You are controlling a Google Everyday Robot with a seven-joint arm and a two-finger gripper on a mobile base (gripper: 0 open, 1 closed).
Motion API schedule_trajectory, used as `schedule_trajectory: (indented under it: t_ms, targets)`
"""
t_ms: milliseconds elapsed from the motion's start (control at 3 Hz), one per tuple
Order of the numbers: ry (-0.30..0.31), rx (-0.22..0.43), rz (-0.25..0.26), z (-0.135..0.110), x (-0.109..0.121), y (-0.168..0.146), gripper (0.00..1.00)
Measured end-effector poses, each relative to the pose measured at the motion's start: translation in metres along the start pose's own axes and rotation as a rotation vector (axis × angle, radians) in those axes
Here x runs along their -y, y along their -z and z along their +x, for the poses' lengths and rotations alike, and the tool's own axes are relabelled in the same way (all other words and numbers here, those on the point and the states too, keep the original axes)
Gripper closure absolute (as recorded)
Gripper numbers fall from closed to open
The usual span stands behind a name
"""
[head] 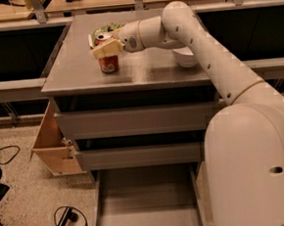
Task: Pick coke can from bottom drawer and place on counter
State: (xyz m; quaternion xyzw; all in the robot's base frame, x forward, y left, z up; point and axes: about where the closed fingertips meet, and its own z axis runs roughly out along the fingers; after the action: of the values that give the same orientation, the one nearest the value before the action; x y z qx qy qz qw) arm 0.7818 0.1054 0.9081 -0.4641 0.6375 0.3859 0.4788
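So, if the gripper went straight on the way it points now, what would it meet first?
The coke can on the counter: the gripper is at its upper part. Past it, the way looks free to the counter's edge, though depth is unclear.

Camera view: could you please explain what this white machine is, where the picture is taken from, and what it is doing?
It is a mobile robot with one white arm, seen by one camera looking down past its body. The arm reaches over a grey drawer cabinet. Its tool sits at the top of a red can standing on the counter; whether it grips is unclear. A white bowl stands there too. The bottom drawer is pulled out.
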Motion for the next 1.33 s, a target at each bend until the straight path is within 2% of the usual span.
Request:
schedule_trajectory:
  t_ms: [333, 667, 1000, 1333]
  targets:
    - [0.0, 0.0, 0.0, 0.0, 0.0, 0.0, 0.0]
    - [0.039, 0.006, 0.057, -0.028, -0.011, 0.035, 0.0]
    - [0.092, -0.01, 0.168, -0.06, -0.033, 0.084, 0.0]
    - [0.115, -0.057, 0.46, -0.095, -0.057, 0.179, 0.0]
